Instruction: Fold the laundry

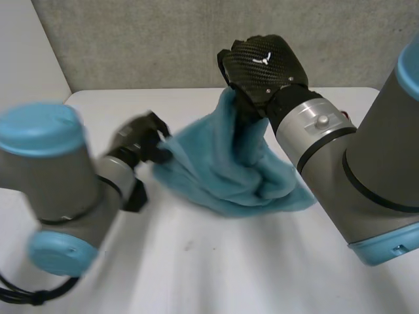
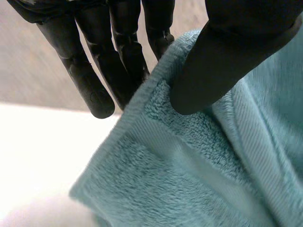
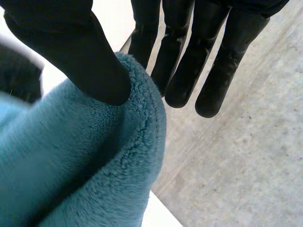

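Observation:
A teal towel (image 1: 226, 163) hangs bunched above the white table (image 1: 216, 268), its lower folds resting on the surface. My right hand (image 1: 262, 65) is raised at the towel's top corner, and in the right wrist view its thumb (image 3: 90, 71) pinches the towel's edge (image 3: 137, 127) against the straight fingers (image 3: 189, 61). My left hand (image 1: 141, 144) is at the towel's left edge. In the left wrist view its thumb (image 2: 213, 71) presses the hemmed towel corner (image 2: 161, 142) against the fingers (image 2: 118, 61).
A grey wall (image 1: 163, 39) stands behind the table's far edge. Bare table surface lies in front of the towel between the two arms.

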Controlling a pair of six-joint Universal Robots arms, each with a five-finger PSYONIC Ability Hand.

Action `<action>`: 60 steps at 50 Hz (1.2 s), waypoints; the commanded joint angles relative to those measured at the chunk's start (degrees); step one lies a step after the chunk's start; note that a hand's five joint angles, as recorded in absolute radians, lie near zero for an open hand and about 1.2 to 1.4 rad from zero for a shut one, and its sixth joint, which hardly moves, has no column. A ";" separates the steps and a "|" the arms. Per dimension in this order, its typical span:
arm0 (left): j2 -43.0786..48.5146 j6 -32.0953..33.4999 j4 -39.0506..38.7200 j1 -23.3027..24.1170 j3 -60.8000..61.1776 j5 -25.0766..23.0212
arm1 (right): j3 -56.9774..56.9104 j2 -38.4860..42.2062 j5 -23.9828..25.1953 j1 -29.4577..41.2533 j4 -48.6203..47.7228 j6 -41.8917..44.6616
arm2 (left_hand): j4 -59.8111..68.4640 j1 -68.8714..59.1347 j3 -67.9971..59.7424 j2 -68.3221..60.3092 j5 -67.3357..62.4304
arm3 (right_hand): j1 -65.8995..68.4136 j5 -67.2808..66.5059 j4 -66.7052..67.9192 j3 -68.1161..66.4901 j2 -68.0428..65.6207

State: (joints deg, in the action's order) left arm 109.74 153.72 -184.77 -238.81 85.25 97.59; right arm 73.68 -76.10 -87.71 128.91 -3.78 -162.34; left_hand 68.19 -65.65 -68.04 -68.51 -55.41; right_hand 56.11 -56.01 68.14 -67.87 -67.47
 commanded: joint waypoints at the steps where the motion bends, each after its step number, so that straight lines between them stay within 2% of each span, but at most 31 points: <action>1: -10.85 13.33 1.52 -8.94 2.99 -6.26 | 3.93 0.25 0.70 0.46 1.66 -0.26 | 11.81 -14.35 -11.96 -11.49 -14.59 | 23.89 -13.99 11.86 -12.13 -12.53; 5: -12.44 20.63 2.66 -12.46 3.70 -8.72 | 5.07 4.02 3.68 0.64 4.47 -0.70 | 11.81 -14.35 -11.96 -11.49 -14.59 | 23.89 -13.99 11.86 -12.13 -12.53; 7: -12.79 22.58 3.54 -13.17 3.87 -9.26 | 4.90 5.43 5.26 0.38 6.14 -1.31 | 11.81 -14.35 -11.96 -11.49 -14.59 | 13.58 -3.68 1.55 -1.82 -2.22; 8: -13.06 23.46 4.07 -13.43 3.96 -9.52 | 4.46 6.30 6.66 0.29 7.63 -2.19 | 11.81 -14.35 -11.96 -11.49 -14.59 | -0.63 10.53 -12.66 12.39 11.99; 9: -13.49 24.60 5.11 -13.70 4.14 -9.61 | 4.28 6.57 7.20 0.29 8.17 -2.63 | 11.81 -14.35 -11.96 -11.49 -14.59 | -8.43 18.34 -20.46 20.20 19.79; 10: -13.67 25.05 5.65 -13.70 4.22 -9.61 | 4.28 6.58 7.21 0.29 8.17 -2.63 | 11.81 -14.35 -11.96 -11.49 -14.59 | -8.51 18.41 -20.54 20.27 19.87; 11: -13.85 25.14 6.09 -13.70 4.22 -9.70 | 3.41 6.66 8.08 -0.41 8.78 -4.72 | 11.81 -14.35 -11.96 -11.49 -14.59 | -26.50 36.40 -38.53 38.26 37.86; 14: -15.34 25.05 6.62 -13.61 4.58 -9.79 | 1.92 6.84 7.65 -2.77 8.44 -8.32 | 11.81 -14.35 -11.96 -11.49 -14.59 | -33.04 42.94 -45.07 44.80 44.40; 19: -18.41 25.23 6.36 -13.17 4.84 -9.79 | 0.68 6.75 7.20 -11.30 8.35 -19.39 | 11.81 -14.35 -11.96 -11.49 -14.59 | -34.58 44.49 -46.61 46.35 45.94; 23: -20.26 25.32 6.36 -13.00 3.97 -9.79 | 0.59 7.45 7.73 -13.42 8.44 -23.71 | 11.81 -14.35 -11.96 -11.49 -14.59 | -34.58 44.49 -46.61 46.35 45.95; 25: -20.79 25.32 6.27 -13.00 3.70 -9.79 | 0.15 10.51 8.61 -14.83 8.70 -27.05 | 11.81 -14.35 -11.96 -11.49 -14.59 | -34.58 44.49 -46.62 46.35 45.95; 28: -21.41 25.32 6.27 -12.82 3.00 -9.79 | -0.37 14.12 9.22 -15.53 9.14 -27.68 | 11.81 -14.35 -11.96 -11.49 -14.59 | -34.58 44.49 -46.61 46.35 45.94; 34: -22.38 25.14 6.27 -12.21 2.47 -9.79 | -0.38 18.79 12.12 -15.53 11.25 -28.65 | 11.81 -14.35 -11.96 -11.49 -14.59 | -36.09 45.99 -48.12 47.86 47.45; 38: -22.46 25.14 6.27 -11.59 2.38 -9.70 | -1.95 22.03 14.23 -15.01 11.42 -32.85 | 11.81 -14.35 -11.96 -11.49 -14.59 | -38.45 48.36 -50.48 50.22 49.81; 48: -22.90 25.32 6.35 -10.01 1.50 -9.70 | -4.95 24.24 17.58 -13.34 10.98 -40.95 | 11.81 -14.35 -11.96 -11.49 -14.59 | -38.62 48.52 -50.65 50.39 49.98; 52: -22.99 25.23 6.36 -9.83 0.97 -9.70 | -6.61 25.20 18.37 -9.65 9.14 -46.75 | 11.81 -14.35 -11.96 -11.49 -14.59 | -37.95 47.85 -49.98 49.72 49.31; 60: -22.99 24.96 6.36 -9.83 -0.52 -9.61 | -8.46 29.25 18.28 -5.08 5.19 -50.36 | 11.81 -14.35 -11.96 -11.49 -14.59 | -35.09 45.00 -47.12 46.86 46.46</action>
State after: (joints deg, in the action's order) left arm 86.74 178.89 -178.41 -248.62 85.92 87.89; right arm 66.66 -50.04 -69.21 119.98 4.47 -210.22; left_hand 68.47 -65.65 -68.21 -68.66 -55.40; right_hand 16.95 -8.52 18.48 -19.19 -19.72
